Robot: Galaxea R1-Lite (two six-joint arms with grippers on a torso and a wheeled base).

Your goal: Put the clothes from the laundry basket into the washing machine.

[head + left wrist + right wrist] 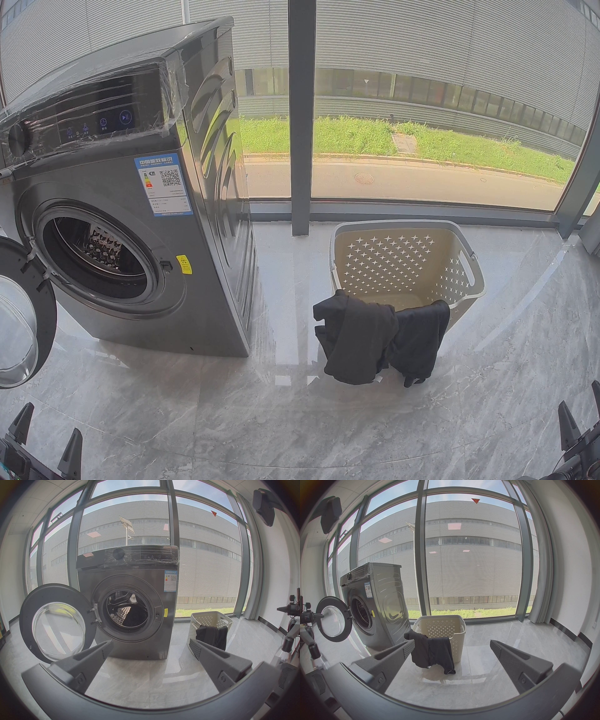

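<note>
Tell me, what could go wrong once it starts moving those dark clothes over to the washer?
1. The dark clothes hang over the laundry basket's near rim; tugging them might tip or drag the basket.
2. The washing machine's open door stands close to the left claw; the arm could bump it.
3. Loose ends might trail on the floor or catch on the drum opening.
</note>
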